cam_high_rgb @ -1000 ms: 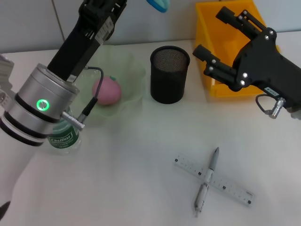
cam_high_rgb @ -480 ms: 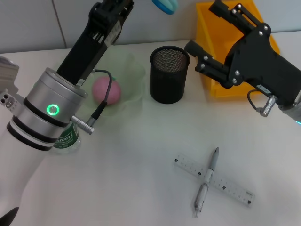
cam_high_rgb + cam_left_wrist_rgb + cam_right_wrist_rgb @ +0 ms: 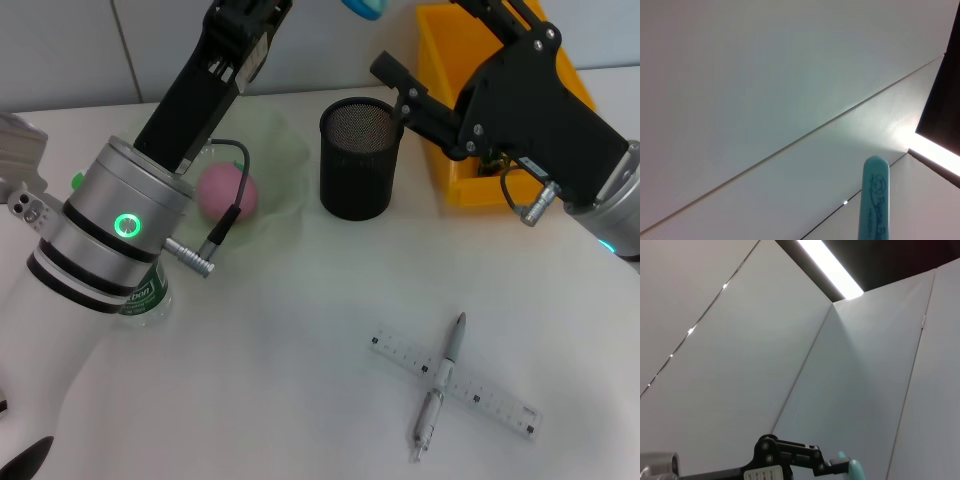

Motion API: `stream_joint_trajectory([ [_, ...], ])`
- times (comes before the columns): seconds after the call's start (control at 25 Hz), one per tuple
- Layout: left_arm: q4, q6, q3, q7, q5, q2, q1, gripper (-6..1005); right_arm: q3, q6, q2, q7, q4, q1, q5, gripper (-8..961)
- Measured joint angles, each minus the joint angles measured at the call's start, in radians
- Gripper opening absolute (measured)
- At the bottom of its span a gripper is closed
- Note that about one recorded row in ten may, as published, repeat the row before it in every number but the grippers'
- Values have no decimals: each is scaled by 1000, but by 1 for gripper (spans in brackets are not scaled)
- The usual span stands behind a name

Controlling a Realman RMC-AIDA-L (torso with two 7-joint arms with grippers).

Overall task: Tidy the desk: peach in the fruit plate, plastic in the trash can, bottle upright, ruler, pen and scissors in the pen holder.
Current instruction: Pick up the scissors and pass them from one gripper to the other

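My left arm reaches up over the table's far side. Its gripper (image 3: 839,464) shows in the right wrist view, shut on the teal scissors (image 3: 362,6), which also show in the left wrist view (image 3: 874,200), high above the black mesh pen holder (image 3: 360,158). My right gripper (image 3: 425,35) is open, above and right of the holder, in front of the yellow trash can (image 3: 455,150). The pink peach (image 3: 228,192) lies in the pale green fruit plate (image 3: 290,165). The bottle (image 3: 142,292) stands upright, partly hidden by my left arm. The ruler (image 3: 500,400) and pen (image 3: 445,372) lie crossed at the front right. The bottle is plastic.
The left arm's silver wrist with a green light (image 3: 110,235) and its cable cover the table's left side. Bare white table lies between the pen holder and the crossed ruler and pen.
My right gripper has moved left and up, closer to the pen holder. My left arm has shifted right with the scissors.
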State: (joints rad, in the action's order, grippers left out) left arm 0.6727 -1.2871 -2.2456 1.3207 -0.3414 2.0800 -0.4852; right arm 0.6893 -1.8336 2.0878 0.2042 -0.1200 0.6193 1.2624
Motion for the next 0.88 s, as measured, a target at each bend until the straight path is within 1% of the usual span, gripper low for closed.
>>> stream_joint_trajectory([
  [0.24, 1, 1, -1, 0, -4, 0, 1, 355, -2, 5, 0, -1, 5, 25, -2, 752],
  [0.88, 14, 14, -3, 10, -16, 0, -3, 364, -8, 9, 0, -26, 13, 55, -2, 752],
])
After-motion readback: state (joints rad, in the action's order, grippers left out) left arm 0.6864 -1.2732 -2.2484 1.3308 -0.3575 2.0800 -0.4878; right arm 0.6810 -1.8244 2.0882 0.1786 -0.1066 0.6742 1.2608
